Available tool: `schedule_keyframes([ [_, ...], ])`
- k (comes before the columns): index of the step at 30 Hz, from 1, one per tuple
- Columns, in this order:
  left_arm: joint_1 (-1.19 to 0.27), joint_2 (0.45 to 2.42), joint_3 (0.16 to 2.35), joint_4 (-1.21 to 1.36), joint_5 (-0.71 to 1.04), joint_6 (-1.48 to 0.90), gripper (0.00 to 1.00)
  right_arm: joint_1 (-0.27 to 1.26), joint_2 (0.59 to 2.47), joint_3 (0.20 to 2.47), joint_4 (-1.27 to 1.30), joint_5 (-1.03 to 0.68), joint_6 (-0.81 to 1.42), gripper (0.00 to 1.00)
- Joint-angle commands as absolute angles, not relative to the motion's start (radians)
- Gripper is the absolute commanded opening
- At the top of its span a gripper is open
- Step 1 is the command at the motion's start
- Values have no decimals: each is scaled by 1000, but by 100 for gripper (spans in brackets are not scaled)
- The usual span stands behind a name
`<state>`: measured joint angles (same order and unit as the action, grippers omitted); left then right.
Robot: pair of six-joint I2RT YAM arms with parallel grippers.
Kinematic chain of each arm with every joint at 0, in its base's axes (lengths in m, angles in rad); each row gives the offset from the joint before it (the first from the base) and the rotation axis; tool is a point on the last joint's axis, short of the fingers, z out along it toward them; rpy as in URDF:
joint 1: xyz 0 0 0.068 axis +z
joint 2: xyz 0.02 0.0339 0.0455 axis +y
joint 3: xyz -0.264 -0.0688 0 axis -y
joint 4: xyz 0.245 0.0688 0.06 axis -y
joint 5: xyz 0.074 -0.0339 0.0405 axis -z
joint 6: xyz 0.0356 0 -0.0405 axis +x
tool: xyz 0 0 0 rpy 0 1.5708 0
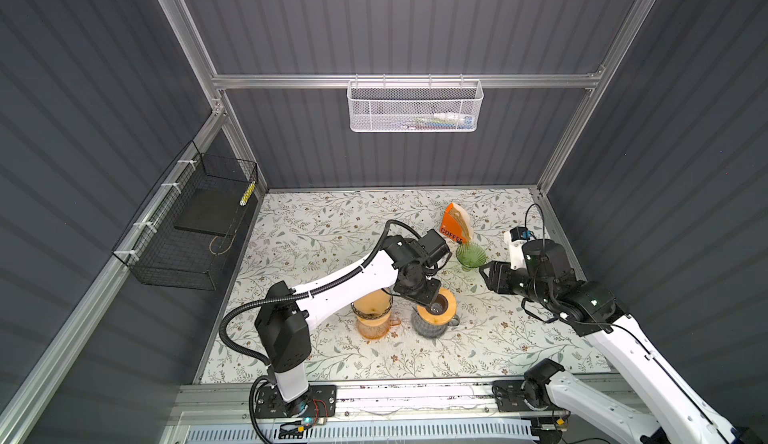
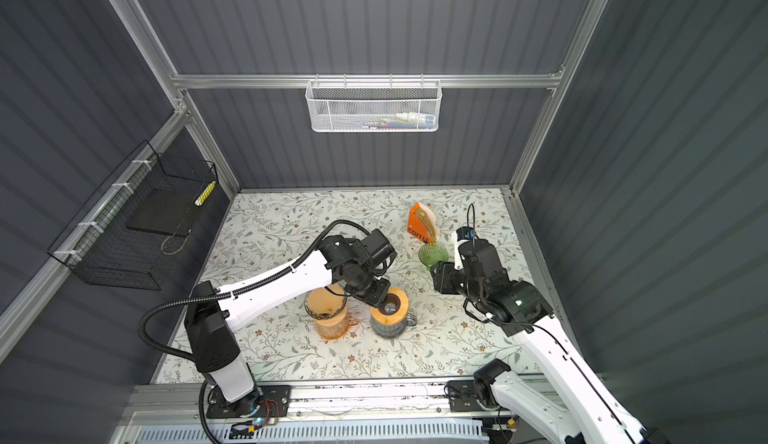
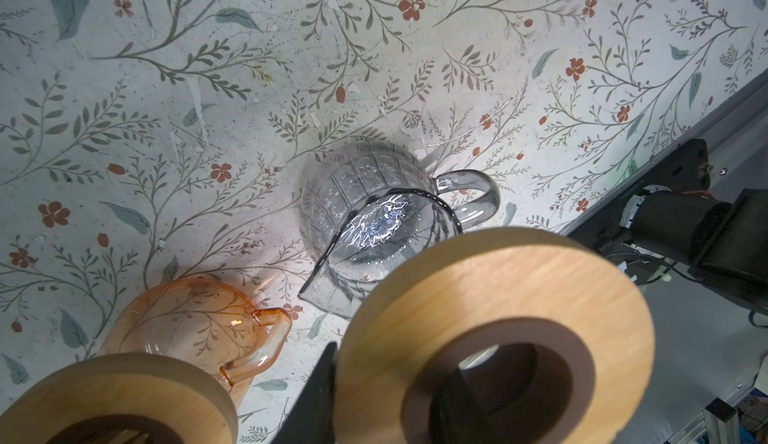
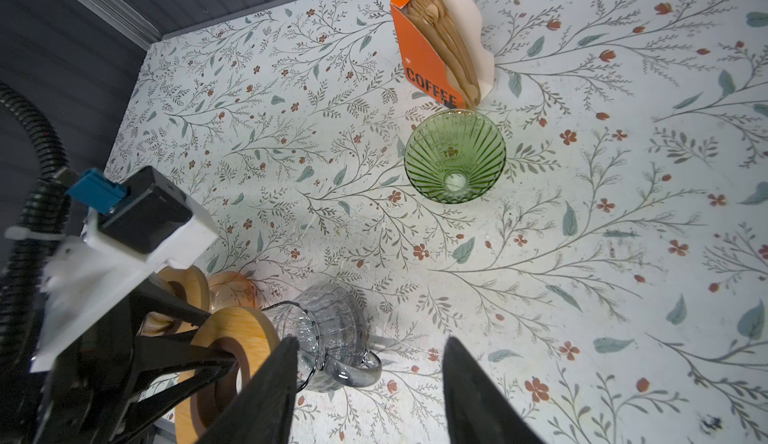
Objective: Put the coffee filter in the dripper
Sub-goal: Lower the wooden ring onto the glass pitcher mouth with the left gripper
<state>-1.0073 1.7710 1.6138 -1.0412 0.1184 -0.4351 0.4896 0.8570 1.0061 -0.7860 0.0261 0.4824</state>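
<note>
claws differ from where i stand. the left claw is pinching a wooden ring: one black finger lies against the outer edge, and the other reaches through the hole. the ring is pinned between them, tilted, over the mouth of the grey glass carafe near the middle of the table. i cannot tell whether the wood touches the rim. an orange glass carafe stands just at the grey one's 9 o'clock, with a wooden ring of its own on top.

the right claw is spread wide, with bare tabletop and the grey carafe's handle showing between its two dark fingers. it grips nothing and touches nothing. in both top views it hangs just beside the green dripper, at about that piece's 4 o'clock.

the coffee filters are brown paper, packed upright in an orange box with a white back and "coffee" printed low on its side. the box stands at about 1 o'clock on the table, near the back wall. the dripper is a ribbed green glass cone, mouth up, standing on the floral cloth right at the box's 5 o'clock. the two are very close, possibly touching.
</note>
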Motion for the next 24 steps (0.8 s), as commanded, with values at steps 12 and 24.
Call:
schedule_keyframes([
  [12,-1014,1815,1566,-978,94,-463,9,484,876,996,-781,19,477,56],
  [24,-1015,1821,1554,-964,40,-477,10,483,871,992,-778,14,481,57],
])
